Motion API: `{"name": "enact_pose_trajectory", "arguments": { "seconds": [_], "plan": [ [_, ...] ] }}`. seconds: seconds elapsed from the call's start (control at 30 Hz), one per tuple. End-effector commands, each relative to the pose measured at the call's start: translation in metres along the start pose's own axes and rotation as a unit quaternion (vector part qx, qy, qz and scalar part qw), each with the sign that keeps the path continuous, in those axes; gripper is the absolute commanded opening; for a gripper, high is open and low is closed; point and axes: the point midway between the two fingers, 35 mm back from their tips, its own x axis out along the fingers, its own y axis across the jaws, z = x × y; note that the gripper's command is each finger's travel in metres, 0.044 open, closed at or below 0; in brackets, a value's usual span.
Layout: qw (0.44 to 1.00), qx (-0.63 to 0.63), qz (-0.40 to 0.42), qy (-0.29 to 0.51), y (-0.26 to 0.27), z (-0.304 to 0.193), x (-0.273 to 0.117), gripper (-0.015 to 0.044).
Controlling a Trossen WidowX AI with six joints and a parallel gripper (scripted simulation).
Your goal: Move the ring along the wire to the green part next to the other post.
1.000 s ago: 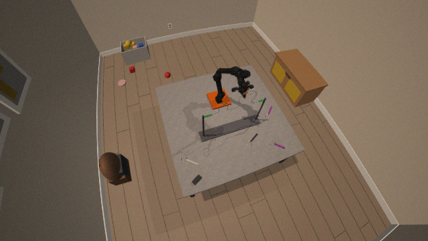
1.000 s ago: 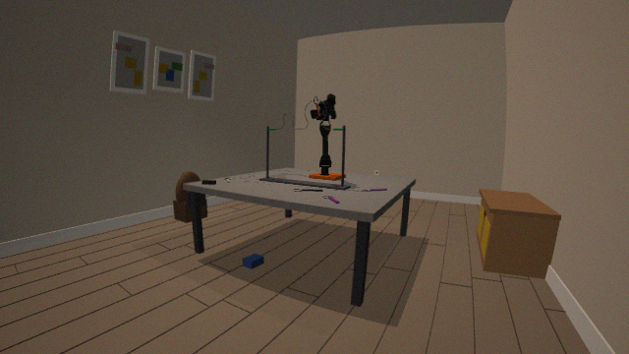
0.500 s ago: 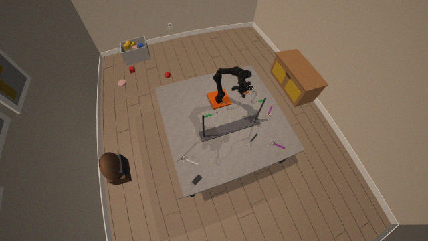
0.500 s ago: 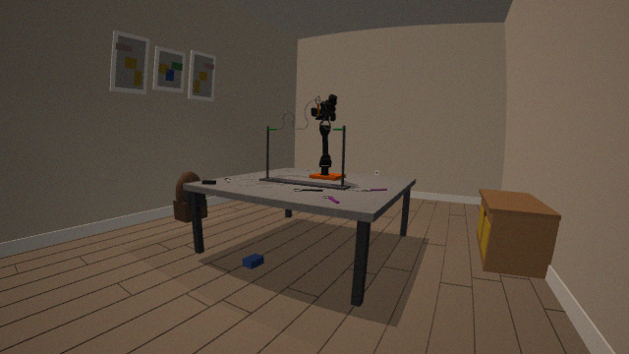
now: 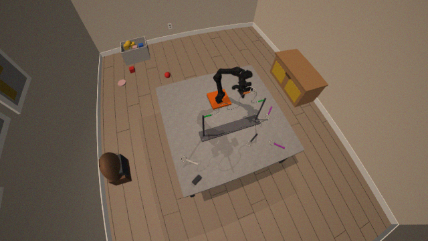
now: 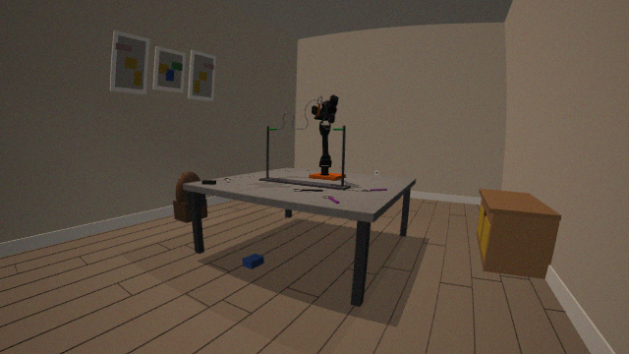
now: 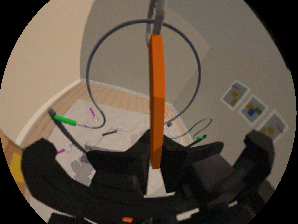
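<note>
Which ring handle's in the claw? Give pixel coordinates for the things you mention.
The orange handle [image 5: 247,92] [image 6: 318,109] [image 7: 157,100], the only orange one. Both magenta handles [image 5: 279,146] [image 6: 378,190], the black [image 5: 254,138] [image 6: 312,190] and the white [image 5: 192,162] lie on the table [image 5: 174,110] [image 6: 393,189].

Blue block under table; perhaps toy

We see the ring edge-on in the wrist view, at the top of a tall loop in the thin grey wire; we cannot tell whether they touch. Its straight orange handle is gripped between the fingers, high above the table. We see two upright dark posts, one on the cabinet side, the other opposite, each topped by a green wire end.
</note>
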Motion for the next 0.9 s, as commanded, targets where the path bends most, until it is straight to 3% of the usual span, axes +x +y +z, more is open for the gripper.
{"name": "enact_pose_trajectory", "arguments": {
  "seconds": [0.0, 0.87],
  "plan": [
    [1.000, -0.024, -0.015, -0.002, -0.0009, -0.0003, 0.0009, -0.0150],
    [0.981, -0.164, -0.099, -0.019, -0.0106, 0.0014, 0.0011, -0.0150]
  ]
}}
